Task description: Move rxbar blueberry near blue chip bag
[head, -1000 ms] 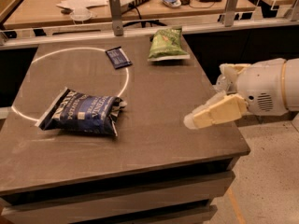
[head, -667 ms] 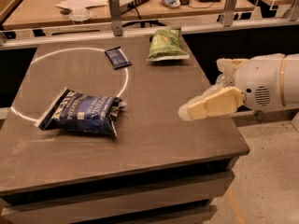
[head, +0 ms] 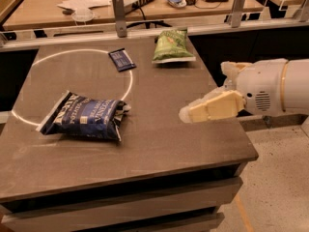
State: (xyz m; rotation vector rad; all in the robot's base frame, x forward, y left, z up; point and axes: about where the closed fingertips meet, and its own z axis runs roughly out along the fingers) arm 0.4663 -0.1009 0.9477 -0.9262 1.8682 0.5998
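1. Nearest us is the front edge of the dark table (head: 159, 144), with drawer-like fronts stacked below it and a pale speckled floor (head: 277, 178) to its right.
2. On the table's left half lies the blue chip bag (head: 84, 117), crinkled and flat on its side, with its white lettering facing up. It lies across the lower part of a thin white ring (head: 131, 81) marked on the tabletop.
3. At about the same depth, the gripper (head: 186, 114) hangs in the air over the table's right side, its cream tip pointing left toward the blue chip bag but well apart from it. It is fully open. We see nothing in its hold and it touches no object. Behind it, the thick white arm (head: 275, 86) reaches in from the right edge of view.
4. Farther back, the rxbar blueberry (head: 121, 59) lies flat on the table at the upper right of the ring, on or just inside the white line. It is well apart from the blue chip bag and from the gripper.
5. To the right of the bar, near the table's far edge, a green chip bag (head: 172, 45) lies flat.
6. Behind the table runs a grey rail (head: 207, 28) with upright posts (head: 119, 14).
7. Beyond that is a wooden desk (head: 43, 13) scattered with papers and small clutter we cannot make out.
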